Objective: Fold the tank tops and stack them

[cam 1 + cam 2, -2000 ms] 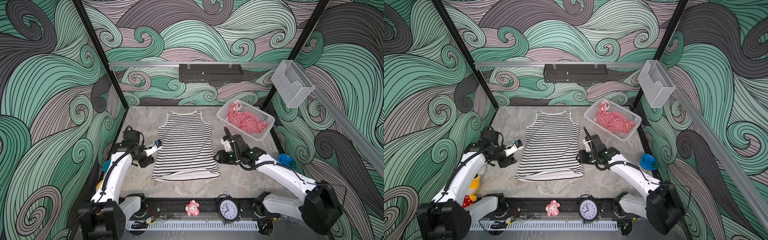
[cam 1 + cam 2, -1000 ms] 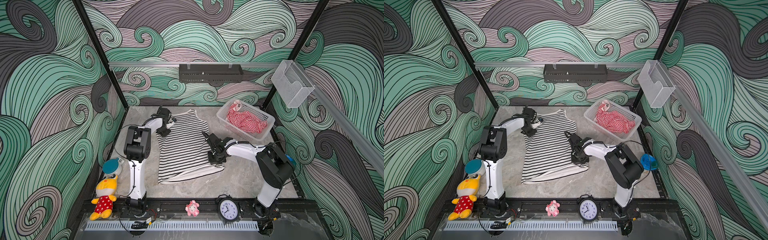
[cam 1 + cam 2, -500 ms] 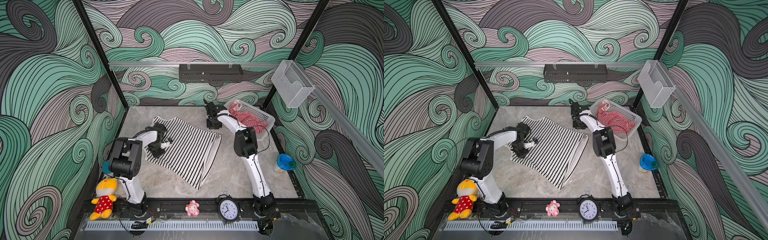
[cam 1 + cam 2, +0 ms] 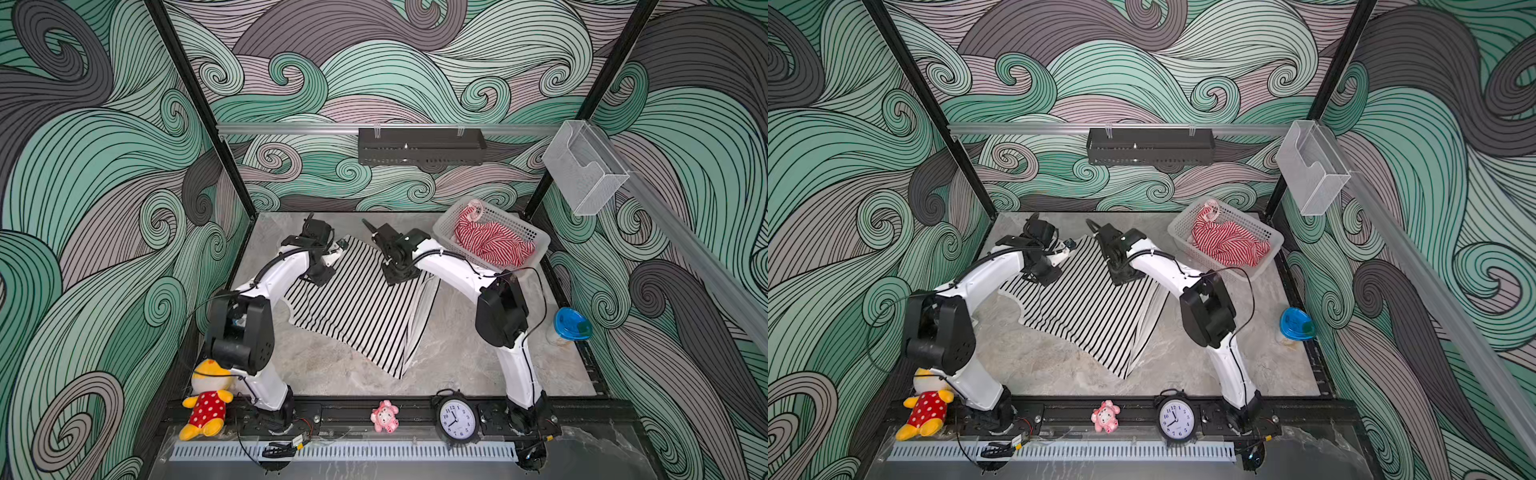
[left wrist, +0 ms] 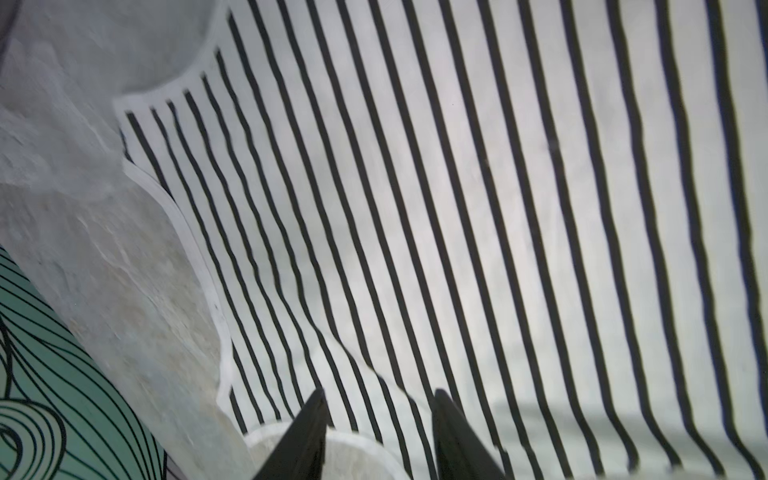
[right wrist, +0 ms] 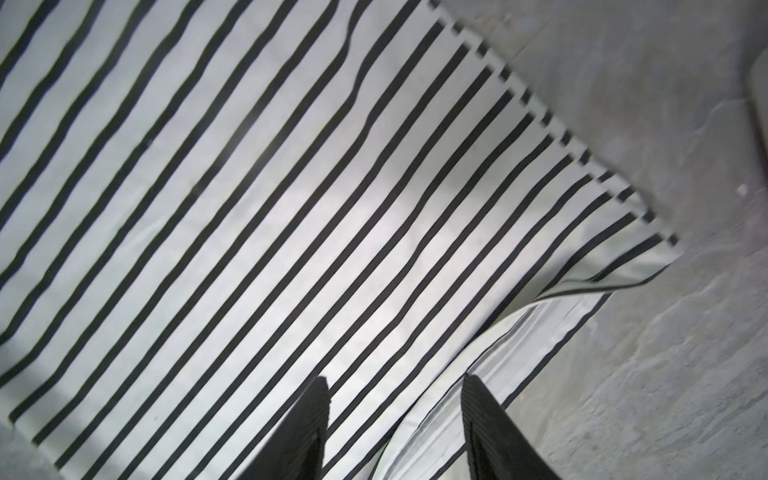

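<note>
Parted with a clear gap, the left fingers [image 5: 303, 436] in the left wrist view hang over a pale-trimmed strap edge of the black-and-white tank top [image 5: 457, 208], which lies on the bench [image 5: 104, 270]. In the right wrist view the right fingers [image 6: 299, 436] are parted too, over that top's hem corner, where 1 layer curls up. In both top views the white basket [image 4: 512, 223] at the bench's far right holds the crumpled red-and-white tank top [image 4: 490, 245], while the black-and-white one lies askew between the 2 arms.
</note>
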{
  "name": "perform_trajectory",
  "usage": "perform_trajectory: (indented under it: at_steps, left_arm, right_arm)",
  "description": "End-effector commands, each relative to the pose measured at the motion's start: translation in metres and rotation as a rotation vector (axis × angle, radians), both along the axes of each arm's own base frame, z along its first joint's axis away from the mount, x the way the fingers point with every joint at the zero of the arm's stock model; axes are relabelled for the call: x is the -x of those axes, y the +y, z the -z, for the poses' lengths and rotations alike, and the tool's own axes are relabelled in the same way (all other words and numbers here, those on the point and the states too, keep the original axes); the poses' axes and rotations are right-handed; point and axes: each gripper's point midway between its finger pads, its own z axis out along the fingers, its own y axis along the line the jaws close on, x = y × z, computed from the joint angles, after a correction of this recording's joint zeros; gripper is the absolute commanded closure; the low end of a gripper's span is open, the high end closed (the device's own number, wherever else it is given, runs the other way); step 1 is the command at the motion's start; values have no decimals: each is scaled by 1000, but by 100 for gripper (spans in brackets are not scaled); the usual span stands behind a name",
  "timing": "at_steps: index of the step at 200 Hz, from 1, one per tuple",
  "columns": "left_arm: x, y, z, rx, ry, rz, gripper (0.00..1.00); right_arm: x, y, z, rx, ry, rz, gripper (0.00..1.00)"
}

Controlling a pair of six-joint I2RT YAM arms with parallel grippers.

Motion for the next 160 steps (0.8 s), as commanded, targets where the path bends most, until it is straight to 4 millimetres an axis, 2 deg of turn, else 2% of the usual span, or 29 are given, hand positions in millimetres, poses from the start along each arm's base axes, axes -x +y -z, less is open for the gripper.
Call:
perform_trajectory:
  at_steps: [1, 23, 37, 52, 70, 120, 160]
  left_arm:
    - [-46, -5, 15, 21, -25, -70, 56]
    - [-80, -9, 32, 18, -21, -99, 57]
    - [-92, -8, 42, 3, -8, -120, 58]
    - [-98, -5, 50, -19, -13, -141, 59]
    - [-92, -2, 61, -35, 3, -142, 59]
    - [-63, 11, 83, -88, 39, -139, 60]
    - [-50, 20, 95, -129, 61, -137, 60]
  right_arm:
    - [11, 3, 14, -87, 23, 56, 50]
    - [32, 10, 34, -133, 68, 61, 54]
    - [43, 10, 45, -134, 89, 60, 55]
    - [47, 0, 57, -84, 82, 72, 55]
    - [51, -13, 69, -29, 80, 82, 55]
    - [56, -35, 87, 67, 90, 78, 53]
    - [65, -63, 91, 121, 104, 102, 53]
